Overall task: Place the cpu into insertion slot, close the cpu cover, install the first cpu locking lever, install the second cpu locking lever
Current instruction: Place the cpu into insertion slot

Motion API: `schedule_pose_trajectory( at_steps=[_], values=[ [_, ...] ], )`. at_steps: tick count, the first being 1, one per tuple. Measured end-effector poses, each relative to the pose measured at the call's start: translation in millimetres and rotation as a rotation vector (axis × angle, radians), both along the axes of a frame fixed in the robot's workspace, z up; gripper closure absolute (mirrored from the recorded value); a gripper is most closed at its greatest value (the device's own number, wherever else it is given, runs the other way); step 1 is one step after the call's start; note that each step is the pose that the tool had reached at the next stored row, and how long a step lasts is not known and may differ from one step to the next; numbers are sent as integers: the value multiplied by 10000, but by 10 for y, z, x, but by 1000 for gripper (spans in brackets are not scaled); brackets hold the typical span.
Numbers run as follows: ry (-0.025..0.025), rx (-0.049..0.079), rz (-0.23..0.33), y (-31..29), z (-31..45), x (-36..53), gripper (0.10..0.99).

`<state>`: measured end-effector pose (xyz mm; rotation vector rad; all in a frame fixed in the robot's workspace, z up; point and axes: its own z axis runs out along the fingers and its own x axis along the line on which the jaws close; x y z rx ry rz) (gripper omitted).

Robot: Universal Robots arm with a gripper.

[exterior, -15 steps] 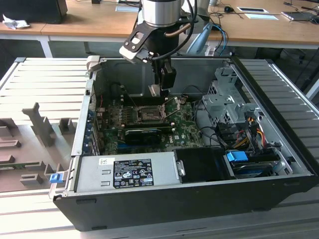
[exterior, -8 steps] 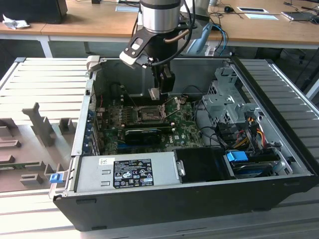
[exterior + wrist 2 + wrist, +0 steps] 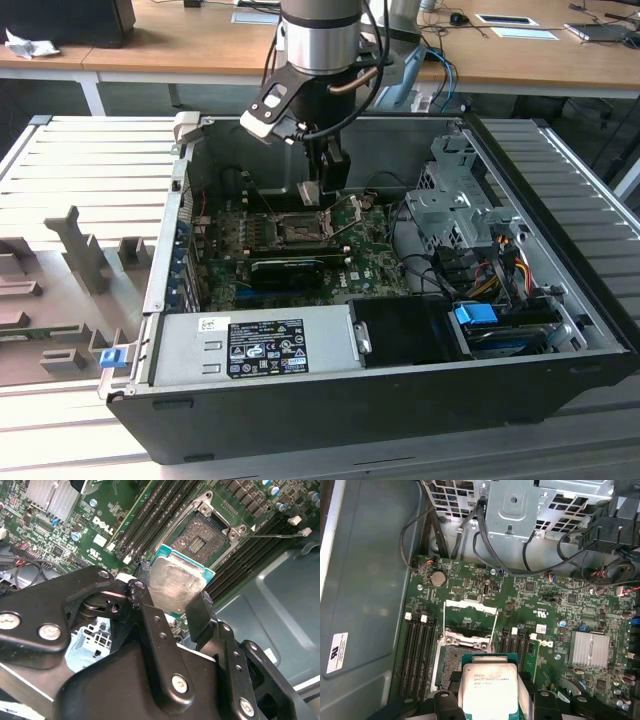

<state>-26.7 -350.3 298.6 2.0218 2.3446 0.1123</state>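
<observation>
My gripper (image 3: 172, 600) is shut on the cpu (image 3: 175, 585), a silver-topped square chip with a green edge, pinched between two black fingers (image 3: 142, 597). The chip hangs tilted just above and beside the insertion slot (image 3: 200, 540), whose dark pinned centre lies bare. In the first wrist view the cpu (image 3: 487, 687) covers part of the insertion slot (image 3: 457, 657), and the cpu cover (image 3: 470, 611) stands swung open past it, with two thin locking levers (image 3: 494, 625) raised. In the exterior view the gripper (image 3: 322, 190) hovers over the slot (image 3: 298, 228) inside the open computer case.
Long black memory slots (image 3: 417, 650) flank the socket on both sides. A finned heat sink (image 3: 590, 647), a metal drive cage (image 3: 512, 505) and loose cables (image 3: 485, 545) lie nearby. The power supply (image 3: 255, 345) and the case walls (image 3: 170, 230) box in the board.
</observation>
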Motion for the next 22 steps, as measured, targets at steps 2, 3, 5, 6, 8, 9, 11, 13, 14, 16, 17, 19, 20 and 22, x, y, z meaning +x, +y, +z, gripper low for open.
schedule_pose_trajectory(
  at_steps=[2, 3, 5, 6, 8, 9, 11, 13, 14, 16, 17, 19, 20, 22],
  values=[
    [1, -1, -11, 0, -5, 0, 561],
    [0, -1, -25, 0, -8, 0, 561],
    [0, 0, -57, 0, -13, 0, 561],
    [0, 0, -76, 0, -16, 0, 561],
    [0, 0, -90, 0, -19, 0, 561],
    [0, -1, -103, 0, -21, 0, 561],
    [0, 0, -130, 0, -27, 0, 561],
    [0, 0, -150, 0, -31, 0, 561],
    [0, 0, -157, 0, -33, 0, 561],
    [-1, 2, -173, 0, -38, 0, 561],
    [-1, 2, -187, 0, -42, 0, 561],
    [0, 0, -243, 0, -52, 0, 561],
    [0, 1, -293, 0, -57, 0, 561],
    [0, 0, -418, 0, -75, 0, 561]
  ],
)
